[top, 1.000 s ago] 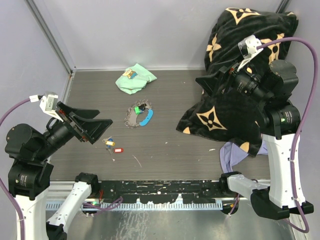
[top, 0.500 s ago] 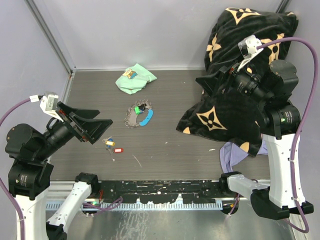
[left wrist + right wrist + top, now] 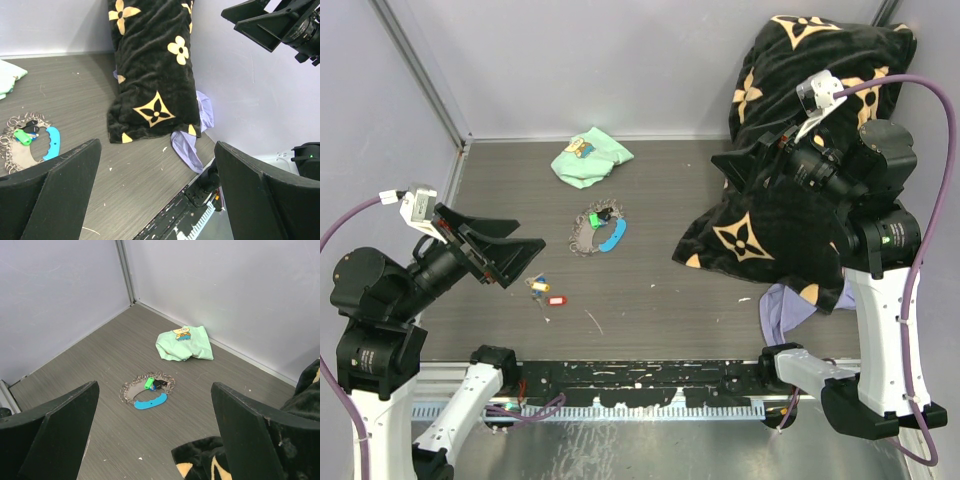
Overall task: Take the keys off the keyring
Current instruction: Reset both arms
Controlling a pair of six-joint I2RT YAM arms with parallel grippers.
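The keyring [image 3: 590, 232] lies mid-table as a curled grey link chain with a sky-blue fob [image 3: 612, 237]; a green-tagged key [image 3: 593, 217] and a dark one rest on it. It shows in the right wrist view [image 3: 131, 388], with the fob [image 3: 150, 401] and green key [image 3: 149, 383], and in the left wrist view [image 3: 15, 147]. Loose keys with yellow and blue tags [image 3: 537, 282] and a red tag [image 3: 556, 300] lie nearer the front. My left gripper [image 3: 516, 262] hovers open and empty left of these. My right gripper [image 3: 745, 166] is open, high at the right.
A mint-green cloth [image 3: 589, 157] lies at the back. A black cushion with gold flower marks [image 3: 790, 150] leans on the right wall, with a lavender cloth [image 3: 784, 305] beneath it. Grey walls close the left and back. A black rail [image 3: 640, 378] runs along the front edge.
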